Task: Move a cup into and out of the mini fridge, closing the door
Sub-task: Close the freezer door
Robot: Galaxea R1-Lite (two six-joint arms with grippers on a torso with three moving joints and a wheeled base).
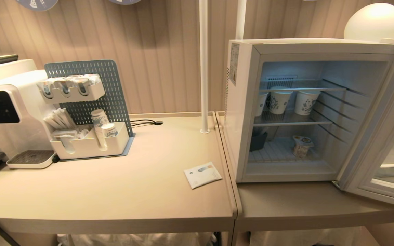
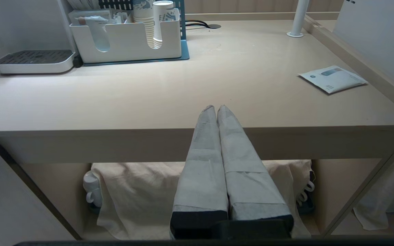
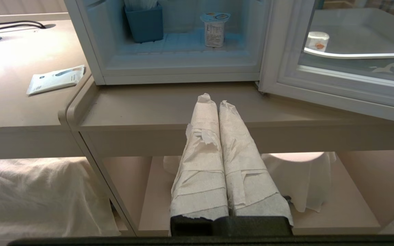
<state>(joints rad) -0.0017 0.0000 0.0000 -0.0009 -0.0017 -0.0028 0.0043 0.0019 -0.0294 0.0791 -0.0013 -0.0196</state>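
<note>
Mini fridge [image 1: 241,112]: white box standing on the right-hand table [image 1: 303,201], interior lit, open to the room.
Door [image 1: 381,143]: swung wide on the fridge's right side, its glass pane facing away from the cavity.
Cup [image 1: 302,146]: small white pot with an orange-marked foil top, upright on the fridge's bottom shelf, towards the right of the floor area; nothing touches it.
Blue bin [image 1: 258,140]: on the same bottom shelf, at the fridge's left wall, well apart from the cup.
Paper cups [image 1: 292,101]: 3 taller white cups with blue patterns, in a row on the fridge's middle wire shelf, above the cup.
Second small pot [image 3: 316,41]: white with an orange band, seen through the door's glass, outside the fridge.
Left gripper [image 2: 216,108]: not seen from the head camera; in its own wrist view it sits low in front of the left table's [image 2: 149,99] front edge, well left of the fridge, its 2 padded fingers pressed together with nothing between them.
Right gripper [image 3: 213,100]: level with the front edge of the table that carries the fridge, before the open cavity; its 2 wrapped fingers closed against each other, holding nothing, well short of the cup.
Sachet [image 1: 202,175]: flat white packet on the left table, just beside the fridge's lower left corner.
Organiser [image 1: 91,143]: white tray with blue pegboard, far left of the fridge, beside a white dispenser [image 1: 9,112].
</note>
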